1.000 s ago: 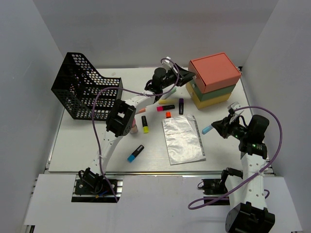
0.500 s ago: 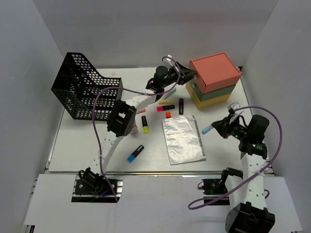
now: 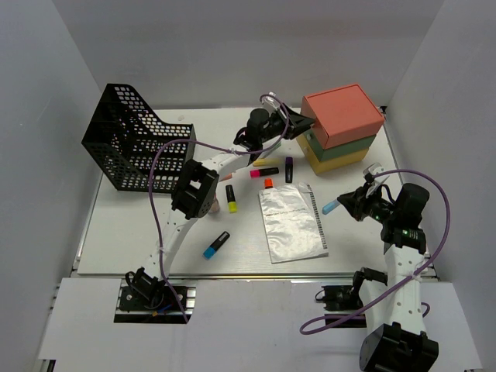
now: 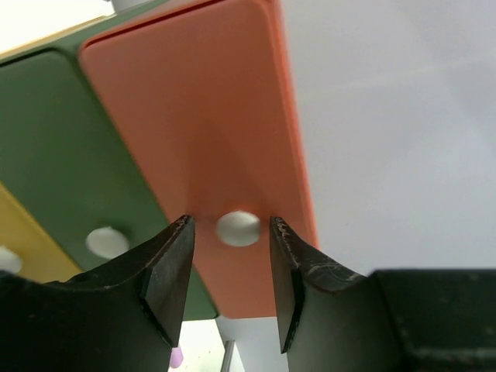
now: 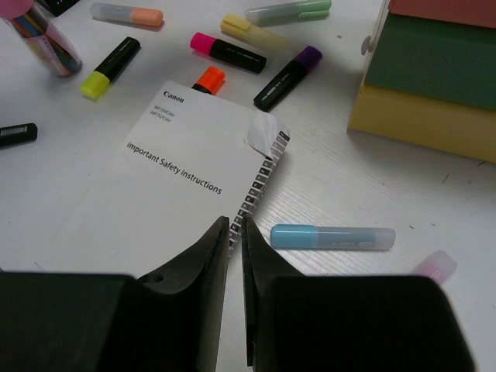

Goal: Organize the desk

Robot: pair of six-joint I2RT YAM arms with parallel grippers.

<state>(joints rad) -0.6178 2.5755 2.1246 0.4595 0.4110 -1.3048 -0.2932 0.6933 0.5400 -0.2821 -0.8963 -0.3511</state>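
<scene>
The white desk holds scattered highlighters, a booklet and a stacked drawer box. My left gripper is at the front of the coral top drawer. It is open, and its jaws stand on either side of the drawer's round knob with nothing gripped. My right gripper hovers over the booklet's near right edge. Its jaws are almost together and empty. A light blue marker lies just right of it on the desk.
A black mesh basket stands at the back left. Pink, purple, yellow, orange and pale highlighters lie behind the booklet. A cup of pens stands just left of the booklet. A blue-capped marker lies near the front.
My left gripper has edged a little right, closer to the coral drawer front. The right arm has not moved.
</scene>
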